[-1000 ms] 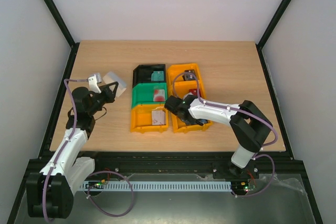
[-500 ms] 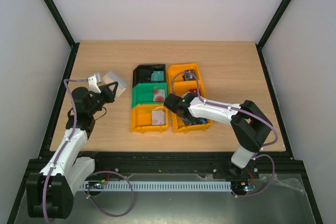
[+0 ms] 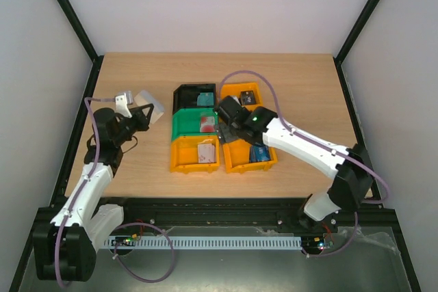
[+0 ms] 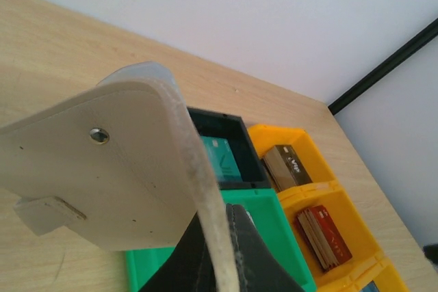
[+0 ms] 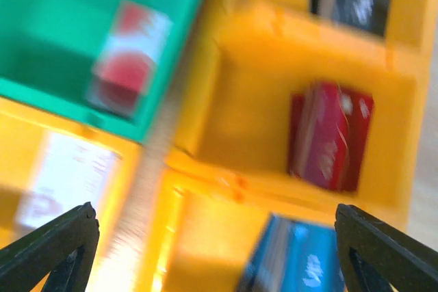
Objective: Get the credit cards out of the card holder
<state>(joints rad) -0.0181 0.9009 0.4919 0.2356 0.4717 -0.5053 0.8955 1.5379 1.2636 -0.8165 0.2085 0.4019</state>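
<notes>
We see the left gripper (image 3: 140, 115) pinched tight on the card holder (image 4: 116, 169), left-centre of the top view. Right gripper (image 5: 212, 237) is spread wide, gripping nothing, hovering over credit cards (image 5: 330, 135) in the bins (image 5: 260, 80), mid-frame.

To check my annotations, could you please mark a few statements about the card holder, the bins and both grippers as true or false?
1. The left gripper is shut on the card holder. True.
2. The right gripper holds a red card. False: it is open and empty over the orange bins.
3. The teal card lies in the black bin. True.
4. The card holder lies in the green bin. False: the left gripper holds it, left of the black bin.
</notes>
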